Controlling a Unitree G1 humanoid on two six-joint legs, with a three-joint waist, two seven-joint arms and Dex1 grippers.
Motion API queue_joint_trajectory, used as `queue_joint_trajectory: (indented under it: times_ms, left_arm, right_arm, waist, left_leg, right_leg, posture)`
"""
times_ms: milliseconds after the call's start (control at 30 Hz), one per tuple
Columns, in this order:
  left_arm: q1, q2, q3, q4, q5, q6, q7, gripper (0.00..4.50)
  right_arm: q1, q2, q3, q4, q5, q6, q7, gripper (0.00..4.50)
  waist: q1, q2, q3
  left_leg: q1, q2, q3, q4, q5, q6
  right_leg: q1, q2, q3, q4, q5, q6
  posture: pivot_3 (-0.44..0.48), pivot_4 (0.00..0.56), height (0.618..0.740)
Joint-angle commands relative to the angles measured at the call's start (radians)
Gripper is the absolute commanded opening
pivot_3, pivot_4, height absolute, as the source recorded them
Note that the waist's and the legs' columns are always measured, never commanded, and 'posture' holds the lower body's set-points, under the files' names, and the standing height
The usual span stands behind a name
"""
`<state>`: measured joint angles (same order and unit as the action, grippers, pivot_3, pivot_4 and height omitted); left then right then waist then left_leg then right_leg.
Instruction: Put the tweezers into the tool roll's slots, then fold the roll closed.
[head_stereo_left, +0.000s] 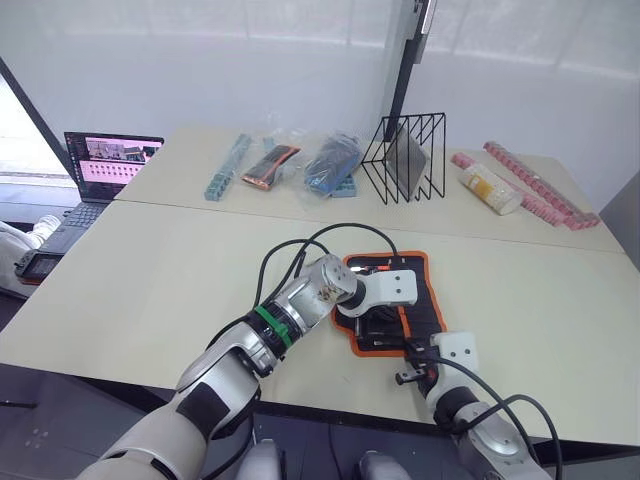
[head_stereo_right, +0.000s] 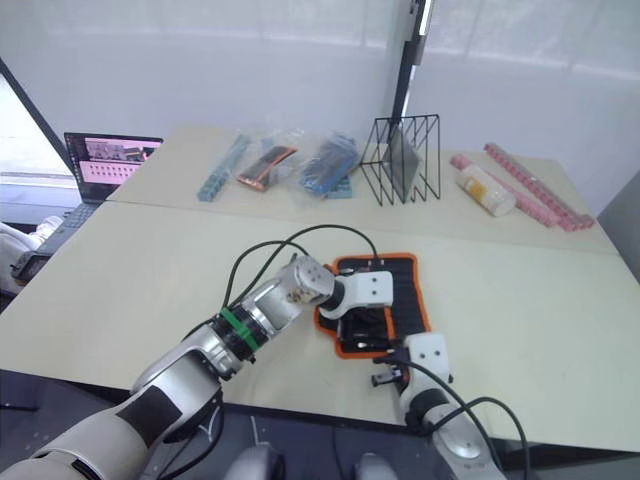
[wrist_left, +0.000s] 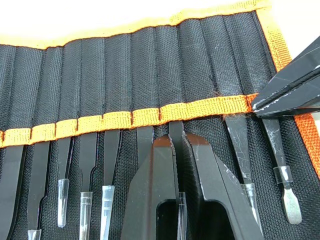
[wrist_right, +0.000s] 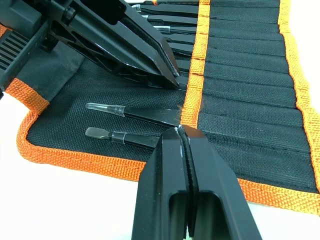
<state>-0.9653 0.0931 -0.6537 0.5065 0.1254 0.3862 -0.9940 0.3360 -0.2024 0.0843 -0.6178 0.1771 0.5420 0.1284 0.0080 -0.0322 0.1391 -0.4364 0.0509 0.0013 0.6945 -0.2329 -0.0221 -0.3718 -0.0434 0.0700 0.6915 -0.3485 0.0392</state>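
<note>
Black fabric with orange trim lies opened flat on the pale table: it is the tool roll, near the table's front edge, with both arms over it. The slots run in a row across its inner face, with an orange band along their mouths. The tweezers are sitting in these slots, their tips sticking out below the band, several with clear plastic caps. The left gripper has its two fingers opening around one of the tweezers in the middle of the row, just below the orange band. The right gripper is at the end of the row near the roll's corner; its fingers are pressed together, and the tip is touching the orange band, just beside the last two tweezers. At the far side of the table there are a black wire rack, packets in clear plastic and a laptop.
</note>
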Motion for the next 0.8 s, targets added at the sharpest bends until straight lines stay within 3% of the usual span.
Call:
queue_joint_trajectory:
  times_ms: [33,233,367,500,633,800]
  left_arm:
    - [0.003,0.031,0.039,-0.091,0.003,0.023,-0.017,1.00]
    - [0.037,0.154,0.119,-0.333,-0.056,0.155,-0.086,3.02]
    - [0.102,0.274,0.293,-0.545,-0.160,0.293,-0.090,4.33]
    - [0.276,0.375,0.527,-0.709,-0.257,0.312,-0.025,4.45]
    - [0.528,0.492,0.691,-0.822,-0.267,0.282,0.042,4.45]
    - [0.820,0.505,0.917,-0.961,-0.336,0.313,0.130,4.45]
  right_arm:
    - [0.029,-0.008,0.002,0.055,-0.008,0.060,0.000,0.00]
    - [0.009,-0.013,-0.007,0.077,-0.007,0.055,0.008,0.00]
    - [-0.009,-0.020,-0.015,0.098,-0.007,0.053,0.020,0.00]
    - [-0.023,-0.036,-0.033,0.111,-0.003,0.053,0.042,0.00]
    - [-0.041,-0.060,-0.048,0.130,0.003,0.049,0.066,0.00]
    - [-0.052,-0.093,-0.070,0.150,0.017,0.039,0.099,0.00]
  waist:
    - [-0.003,0.000,0.000]
    - [-0.011,0.001,0.000]
    - [-0.021,0.001,0.000]
    - [-0.028,0.003,0.000]
    - [-0.020,0.003,0.001]
    - [-0.010,-0.002,0.003]
  left_leg:
    - [0.000,0.000,0.000,0.000,0.000,0.000]
    - [0.000,0.000,-0.001,-0.001,0.000,0.000]
    - [0.000,0.000,-0.001,-0.001,0.000,0.000]
    - [0.004,0.001,-0.001,-0.002,0.000,0.001]
    - [0.007,0.001,-0.001,-0.002,0.000,0.001]
    - [0.008,0.001,-0.001,-0.001,0.001,0.001]
  right_leg:
    - [0.000,0.000,0.000,0.000,0.000,0.000]
    - [0.000,0.001,0.000,0.001,0.000,0.000]
    - [0.000,0.000,0.000,0.001,0.000,0.000]
    - [0.001,0.000,0.000,0.002,0.000,0.000]
    - [0.004,-0.001,0.000,0.003,0.000,0.000]
    - [0.004,-0.002,0.000,0.003,0.000,0.000]
  posture:
    - [0.000,0.150,0.684]
    - [0.000,0.150,0.684]
    - [0.000,0.150,0.684]
    - [0.000,0.150,0.684]
    - [0.000,0.150,0.684]
    - [0.000,0.150,0.684]
